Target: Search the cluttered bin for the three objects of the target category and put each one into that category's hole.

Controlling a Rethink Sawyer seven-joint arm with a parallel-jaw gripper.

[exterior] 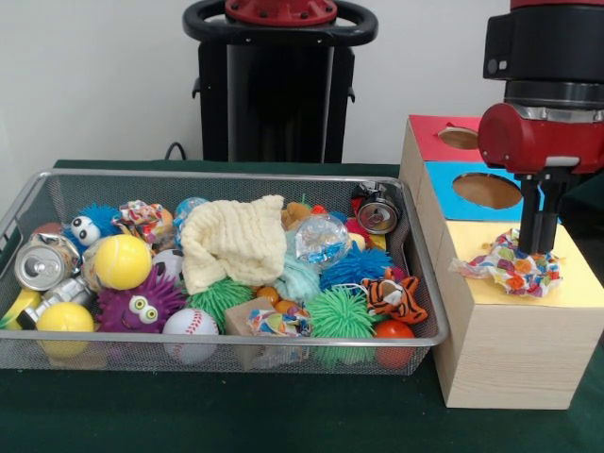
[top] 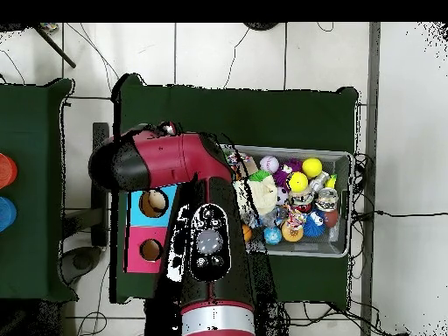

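Note:
My gripper (exterior: 540, 251) hangs over the yellow top (exterior: 578, 283) of the wooden sorting box, fingers close together and pinching a crumpled, multicoloured patterned cloth (exterior: 505, 272) that rests on that yellow surface. The yellow section's hole is hidden under the cloth. In the wire bin (exterior: 226, 176) lie a cream knitted cloth (exterior: 231, 243), a patterned cloth (exterior: 142, 219) at the back left and another (exterior: 274, 323) near the front. In the overhead view my arm (top: 175, 162) covers the gripper and the yellow section.
The box also has a blue section with a hole (exterior: 486, 191) and a red one with a hole (exterior: 460, 138). The bin (top: 343, 249) holds spiky balls, a baseball (exterior: 190, 324), yellow balls (exterior: 123, 261), cans (exterior: 42, 264) and a tiger toy (exterior: 394, 294).

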